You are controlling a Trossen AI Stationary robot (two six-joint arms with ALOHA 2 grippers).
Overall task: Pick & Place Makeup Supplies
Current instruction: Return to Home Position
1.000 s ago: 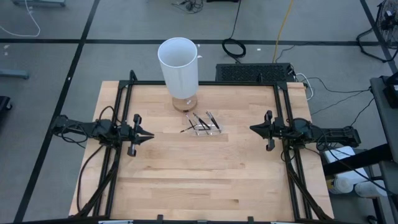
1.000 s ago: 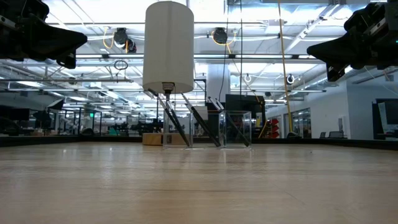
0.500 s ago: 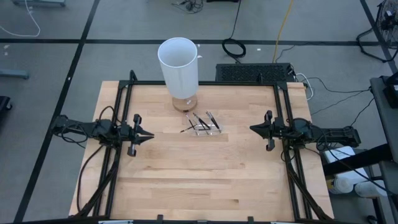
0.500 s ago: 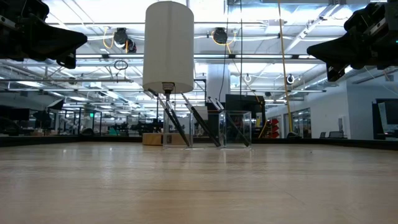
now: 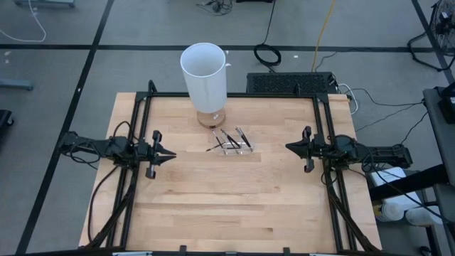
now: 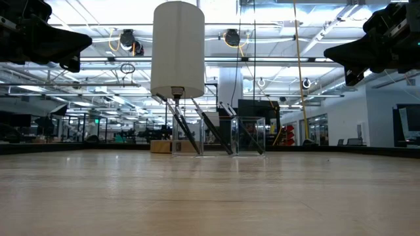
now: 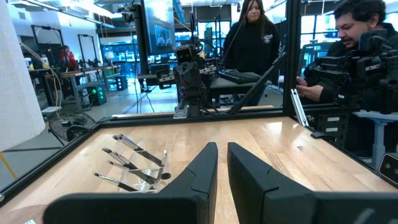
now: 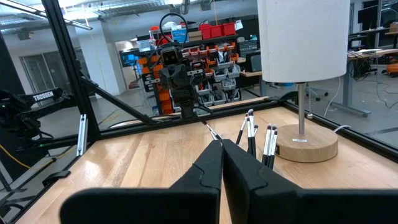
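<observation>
Wooden table [image 5: 213, 206]: makeup sticks [image 5: 229, 140] stood beside white cylinder [image 5: 205, 75]. Left gripper [image 5: 170, 154] narrowly parted, right gripper [image 5: 288, 147] closed, both flanking the sticks, empty.

Left arm: no change; the dark left claw [image 5: 169, 154] is at the same place over the left side of the pale wooden worktop [image 5: 227, 206], fingers a little apart as before.
Right arm: no change; the dark right claw [image 5: 289, 147] is at the same place over the right side, fingers together as before.
Thin dark makeup sticks with pale tips [image 5: 229, 140]: not moved, same lean in the small clear holder [image 5: 238, 148].
Tall white cylinder on round wooden base [image 5: 205, 75]: not moved.
</observation>
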